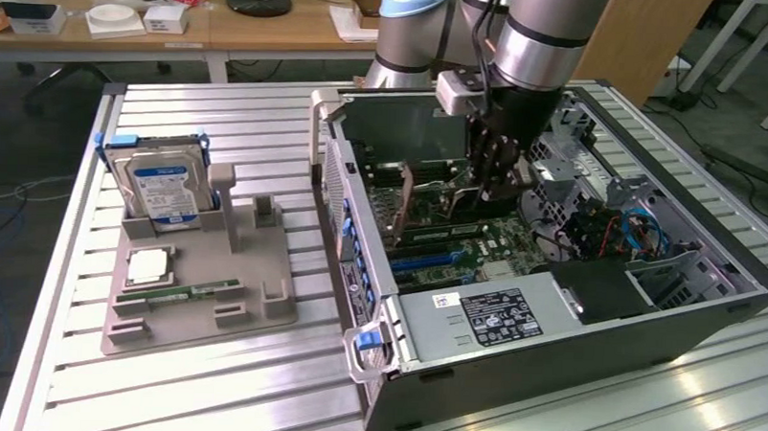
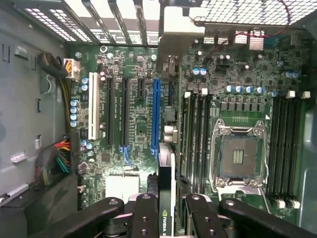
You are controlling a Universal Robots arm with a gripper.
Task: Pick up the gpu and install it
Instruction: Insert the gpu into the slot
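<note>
Installation is proceeding: the gripper (image 2: 168, 213) is clamping the gpu (image 2: 167, 173) edge-on inside the case (image 1: 687, 322), in its far half, over the board (image 2: 138, 134) near the blue slot (image 2: 156, 114), and seating is likely calling for squaring its edge with a slot.

We see bright, even overhead light in the exterior view: the metal table (image 1: 225, 382) glares white at its near end on the exterior view's right, while the computer case (image 1: 545, 374) lies shadowed inside. In the wrist view a mesh panel (image 2: 247, 12) blows out white, and the gpu (image 2: 166, 220) nearest the lens blurs.
</note>
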